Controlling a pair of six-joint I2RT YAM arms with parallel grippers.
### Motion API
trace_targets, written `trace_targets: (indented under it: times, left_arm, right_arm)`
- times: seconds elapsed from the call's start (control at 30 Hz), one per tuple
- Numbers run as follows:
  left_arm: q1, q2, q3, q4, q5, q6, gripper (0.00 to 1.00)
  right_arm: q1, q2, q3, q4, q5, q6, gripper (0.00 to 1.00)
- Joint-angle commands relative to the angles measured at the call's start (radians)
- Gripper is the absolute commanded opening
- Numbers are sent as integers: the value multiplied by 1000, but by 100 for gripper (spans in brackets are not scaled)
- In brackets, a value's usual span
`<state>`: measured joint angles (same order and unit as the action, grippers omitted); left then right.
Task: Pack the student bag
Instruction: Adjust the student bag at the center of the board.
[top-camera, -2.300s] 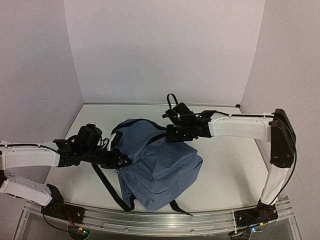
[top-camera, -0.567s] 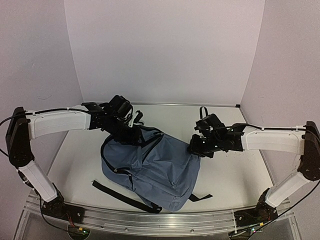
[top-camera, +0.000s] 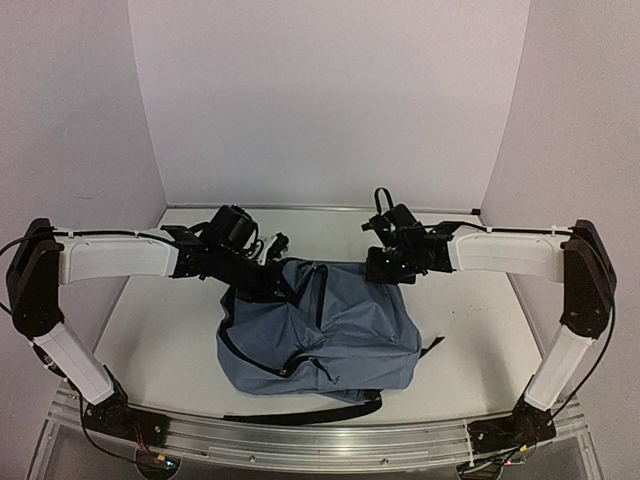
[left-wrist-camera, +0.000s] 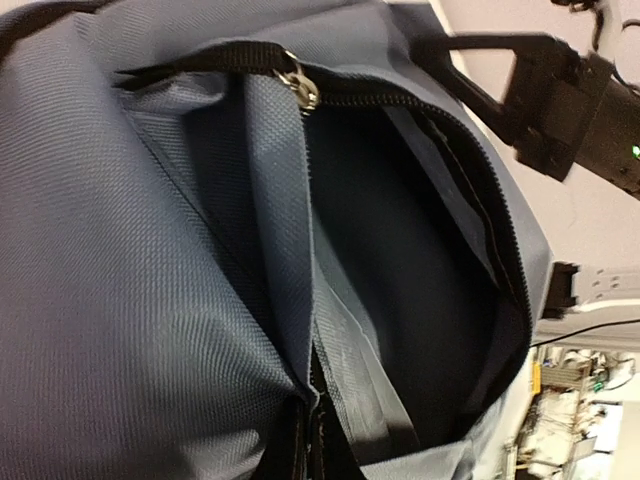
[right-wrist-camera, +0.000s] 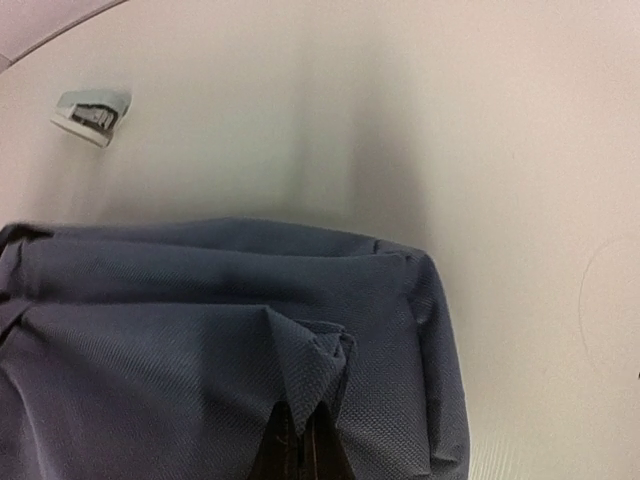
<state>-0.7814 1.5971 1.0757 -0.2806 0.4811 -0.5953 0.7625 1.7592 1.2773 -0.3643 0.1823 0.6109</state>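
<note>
Lying squarer to the arms than a fraction of a second ago, the student bag (top-camera: 318, 335) now rests mid-counter (top-camera: 480, 330), top edge turned to the far wall, base toward the arm mounts. Before, it lay slanted with a base corner pointing at the near rail. One black strap (top-camera: 300, 412) trails along its near edge. The main compartment is unzipped: the left wrist view shows the zipper pull (left-wrist-camera: 297, 88) at the top of the gape and dark lining (left-wrist-camera: 420, 300) below it.

Little change noted: both end effectors are about as far apart as a fraction of a second ago. The left end effector (top-camera: 274, 284) is at the bag's far-left edge, against the fabric by the opening. Its fingers show at the bottom of its own view, and cloth and webbing fill that frame, so a clamp on the rim is judged likely. The right end effector (top-camera: 377, 264) is at the far-right top corner. Its wrist view shows a pleat of fabric (right-wrist-camera: 310, 365) drawn into the bottom of the frame, consistent with a pinch.

Judgement: the bag is held at two points across its mouth, a set-up for spreading the opening. Packing proper looks not yet begun, going by the slack, flat bag.
</note>
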Motion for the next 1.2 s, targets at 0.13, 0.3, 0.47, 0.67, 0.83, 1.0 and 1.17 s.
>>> trace_targets:
  times: [0.13, 0.3, 0.47, 0.67, 0.83, 1.0, 1.17]
  left_arm:
    - [-17, -34, -114, 298, -24, -209, 0]
    - [-18, -34, -127, 363, -42, -248, 0]
    - [-18, -34, -134, 371, -36, -256, 0]
    - [-18, -42, -140, 376, -34, -257, 0]
    - [-18, -54, -151, 395, -27, -249, 0]
    - [-18, -79, -159, 392, -32, -236, 0]
    - [-18, -137, -178, 388, -52, -202, 34]
  right_arm:
    - [63, -39, 154, -71, 202, -121, 69]
    - [194, -91, 188, -146, 272, -99, 75]
    - [284, -74, 212, -176, 239, -50, 68]
    - [330, 9, 259, -240, 268, -42, 65]
    - [352, 88, 319, -286, 291, -61, 46]
    - [369, 111, 365, -307, 318, -59, 19]
    - [369, 40, 361, -312, 354, 2, 0]
